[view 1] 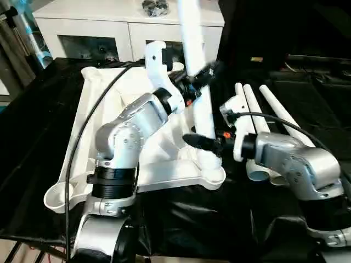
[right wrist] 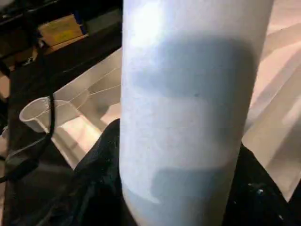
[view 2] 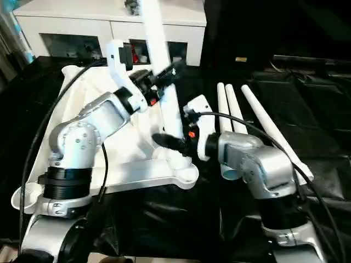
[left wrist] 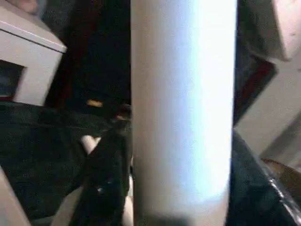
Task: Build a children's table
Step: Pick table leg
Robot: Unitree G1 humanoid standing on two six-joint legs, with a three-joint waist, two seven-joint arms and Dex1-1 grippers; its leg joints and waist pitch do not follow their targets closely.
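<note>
Tabletop (view 1: 109,137) lies upside down on the black cloth (view 1: 33,137), ribs up; it's the landmark. Left gripper (view 1: 201,75) is over the tabletop's middle, fingers closed on the standing leg (view 1: 193,49) high up; right gripper (view 1: 204,143) is at the tabletop's near right corner, closed on the same leg low down, just above the corner socket (view 1: 211,170). Three spare legs (view 1: 263,118) lie to the right of the tabletop. Step looks like fitting leg no. 1 in; next, I think, open the right gripper to shift the grip while the left holds the leg.
</note>
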